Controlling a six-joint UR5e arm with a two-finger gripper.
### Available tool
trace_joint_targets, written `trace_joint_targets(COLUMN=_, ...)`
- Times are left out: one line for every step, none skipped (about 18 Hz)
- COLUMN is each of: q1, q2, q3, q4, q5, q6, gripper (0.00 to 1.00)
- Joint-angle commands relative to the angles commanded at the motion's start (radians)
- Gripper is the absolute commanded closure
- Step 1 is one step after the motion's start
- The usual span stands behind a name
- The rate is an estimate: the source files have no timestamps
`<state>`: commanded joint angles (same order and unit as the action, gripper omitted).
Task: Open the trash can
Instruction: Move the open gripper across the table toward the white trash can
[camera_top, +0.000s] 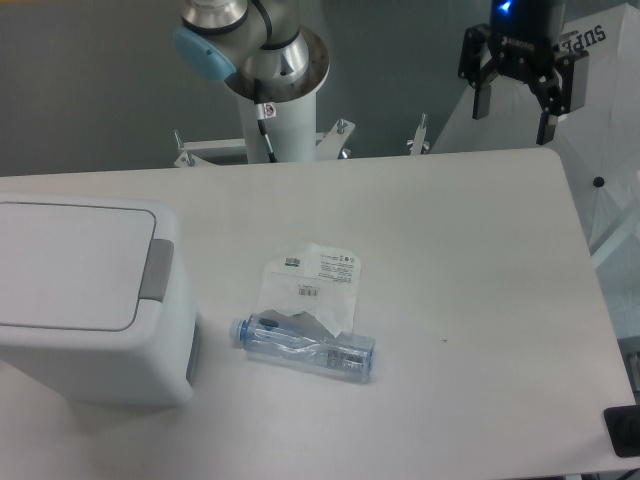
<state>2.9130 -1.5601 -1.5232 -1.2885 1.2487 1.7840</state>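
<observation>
— What takes up most of the room from where you stand?

— The table (470, 300), white, filling nearly the whole frame. On it, at the lower left, sits the trash can (95, 345), a big white boxy bin with rounded corners. Its flat lid (65, 265) lies down, shut, and a grey push tab (157, 270) runs along the lid's right edge.

— And the arm?

— Its base column (280, 120) rises behind the table's far edge, at the top of the frame left of centre, with a pale blue cap on the joint above. The gripper (514, 113) hangs in the upper right corner, black, above the far right corner of the table, well apart from the bin. The two fingers point downward with a clear gap between them, spread, holding nothing.

— Anything else on the table?

— A clear plastic bottle (305, 346) lying on its side a little left of centre, blue cap towards the bin, close to it but not touching. Just behind it lies a transparent plastic bag (312, 285) with printed labels; its lower edge seems to overlap the bottle, though through all that clear plastic I can't be sure.
</observation>
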Motion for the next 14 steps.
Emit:
trace_joint_targets(q1=0.000, q2=0.000, q3=0.000, q4=0.000, q5=0.003, q6=0.000, gripper=0.00)
trace_joint_targets(q1=0.000, q2=0.000, q3=0.002, q4=0.000, q5=0.002, q6=-0.002, gripper=0.00)
trace_joint_targets(q1=-0.002, q2=0.000, q3=0.003, q4=0.000, q5=-0.002, q6=-0.011, gripper=0.00)
trace_joint_targets(q1=-0.003, q2=0.000, q3=0.002, q4=0.000, q5=0.000, q6=-0.030, gripper=0.00)
trace_joint_targets(q1=-0.009, q2=-0.002, q3=0.003, q4=0.002, q5=-0.002, q6=-0.055, gripper=0.00)
trace_joint_targets(q1=-0.021, q2=-0.003, q3=0.005, q4=0.002, q5=0.000, q6=-0.087, gripper=0.00)
trace_joint_targets(q1=-0.040, q2=-0.006, q3=0.006, q4=0.008, q5=0.000, q6=-0.131, gripper=0.00)
trace_joint_targets(q1=-0.063, q2=-0.012, q3=0.006, q4=0.029, q5=-0.002, q6=-0.197, gripper=0.00)
trace_joint_targets(q1=-0.092, q2=-0.015, q3=0.006, q4=0.058, q5=-0.002, q6=-0.291, gripper=0.00)
trace_joint_targets(q1=-0.121, q2=-0.024, q3=0.006, q4=0.098, q5=0.000, q6=-0.407, gripper=0.00)
trace_joint_targets(q1=-0.150, q2=-0.037, q3=0.006, q4=0.139, q5=0.002, q6=-0.508, gripper=0.00)
trace_joint_targets(q1=-0.175, q2=-0.043, q3=0.005, q4=0.178, q5=0.002, q6=-0.596, gripper=0.00)
trace_joint_targets(q1=-0.195, q2=-0.049, q3=0.003, q4=0.207, q5=0.002, q6=-0.668, gripper=0.00)
trace_joint_targets(q1=-0.215, q2=-0.058, q3=0.003, q4=0.224, q5=0.000, q6=-0.728, gripper=0.00)
